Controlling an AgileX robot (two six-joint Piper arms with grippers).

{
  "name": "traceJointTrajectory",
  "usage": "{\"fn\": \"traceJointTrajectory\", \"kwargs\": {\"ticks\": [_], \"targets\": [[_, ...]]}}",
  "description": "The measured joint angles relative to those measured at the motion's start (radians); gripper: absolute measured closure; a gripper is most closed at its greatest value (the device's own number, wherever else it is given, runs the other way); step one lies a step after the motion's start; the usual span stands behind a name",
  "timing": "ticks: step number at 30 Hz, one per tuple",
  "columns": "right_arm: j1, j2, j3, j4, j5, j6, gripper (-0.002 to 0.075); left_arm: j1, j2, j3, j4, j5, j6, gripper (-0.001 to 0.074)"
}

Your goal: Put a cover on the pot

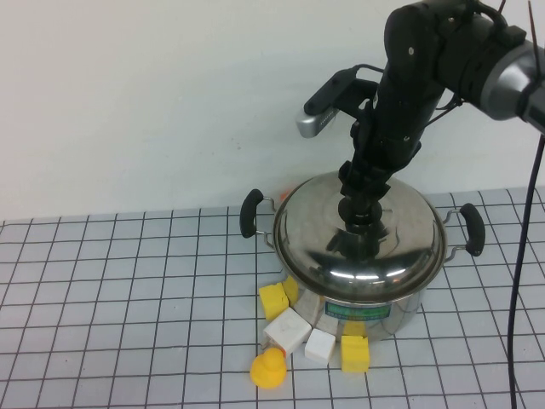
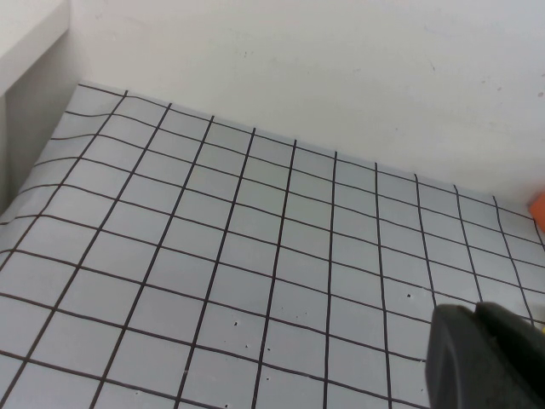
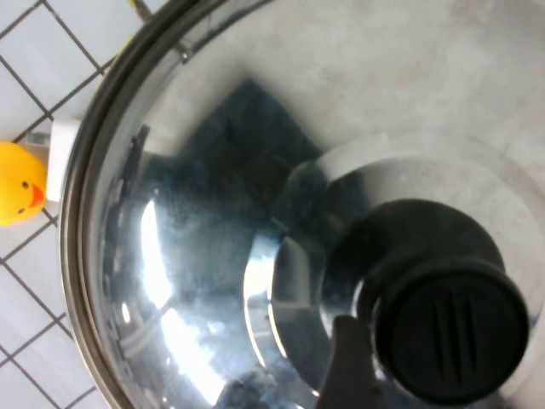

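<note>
The steel pot (image 1: 375, 311), with a green label on its wall and black side handles (image 1: 250, 213), stands on the grid mat at centre right. The domed steel lid (image 1: 324, 230) sits on its rim. My right gripper (image 1: 362, 203) reaches down from above and is open at the lid's black knob (image 3: 451, 332). One finger (image 3: 351, 375) shows at the knob's side; the other is out of frame. My left gripper (image 2: 487, 358) is shut and empty over bare mat. It is out of the high view.
Yellow blocks (image 1: 273, 300) and white blocks (image 1: 287, 331) lie against the pot's front. A yellow rubber duck (image 1: 267, 370) sits just in front of them and also shows in the right wrist view (image 3: 19, 183). A small orange object (image 2: 538, 204) lies near the wall.
</note>
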Motion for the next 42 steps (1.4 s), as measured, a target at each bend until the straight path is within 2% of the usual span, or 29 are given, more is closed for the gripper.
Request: {"fn": "traceJointTrajectory", "kwargs": {"ticks": [4,7,10,14,17,23,31,38,42], "targets": [[0.0,-0.019,0.0,0.0,0.0,0.0,0.0246,0.0,0.0,0.0,0.0,0.0,0.0,0.0738],[0.0,-0.063,0.0,0.006,0.0,0.0,0.0279,0.0,0.0,0.0,0.0,0.0,0.0,0.0737],[0.002,-0.16,0.034,0.021,0.0,0.006,0.0407,0.0,0.0,0.0,0.0,0.0,0.0,0.0738],[0.003,-0.356,0.22,0.033,-0.018,0.041,0.0629,0.0,0.0,0.0,0.0,0.0,0.0,0.0737],[0.003,-0.534,0.446,0.043,-0.15,0.075,0.0699,0.0,0.0,0.0,0.0,0.0,0.0,0.0738],[0.003,-0.955,0.828,0.052,-0.428,0.104,0.0726,0.0,0.0,0.0,0.0,0.0,0.004,0.0738],[0.003,-1.409,1.165,-0.017,-0.562,0.19,0.0728,0.0,0.0,0.0,0.0,0.0,0.004,0.0738],[0.003,-1.787,1.503,-0.121,-0.801,0.232,0.0728,0.0,0.0,0.0,0.0,0.0,0.004,0.0738],[0.003,-1.996,1.667,-0.19,-0.86,0.29,0.0728,0.0,0.0,0.0,0.0,0.0,0.004,0.0738]]}}
